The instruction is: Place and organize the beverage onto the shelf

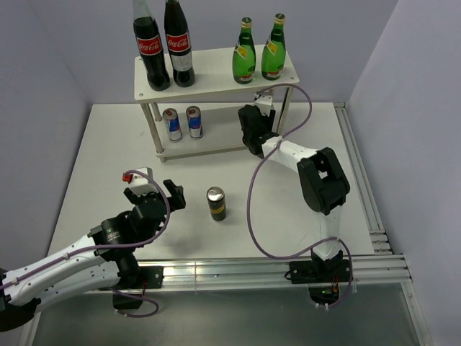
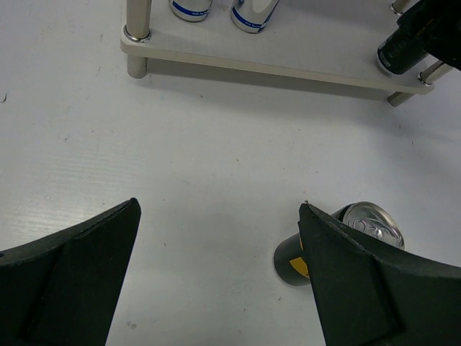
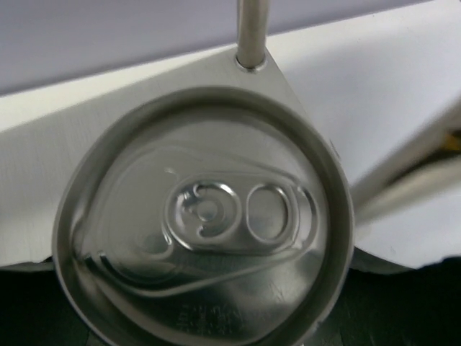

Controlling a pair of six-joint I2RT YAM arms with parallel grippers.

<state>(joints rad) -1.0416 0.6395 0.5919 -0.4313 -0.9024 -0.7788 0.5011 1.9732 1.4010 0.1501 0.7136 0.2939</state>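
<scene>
From above, I am seeing the shelf (image 1: pixel 216 85) standing at the far edge of the bench (image 1: pixel 108 166). Its upper board is carrying two cola bottles (image 1: pixel 151 50) at the left end and the two green bottles (image 1: pixel 245 58) at the right end. The two blue-and-silver cans (image 1: pixel 173 124) are sitting side by side at the left end of the lower board. The right gripper (image 1: pixel 253 133) is reaching in at that board's right end. The left gripper (image 1: pixel 155 196) is hovering near the bench's near-left corner, spread wide and holding nothing. A second dark can (image 1: pixel 216 204) is standing upright mid-bench, just beside it.

The left wrist camera is showing wide, empty jaws, that loose can by the right finger, and a dark can (image 2: pixel 398 52) under the right gripper at the lower board's right near corner.

The right wrist camera is filling with that can's top, beside a corner leg; the half-closed jaws are gripping it.

I am judging six drinks shelved, a seventh being set down, and one left.
</scene>
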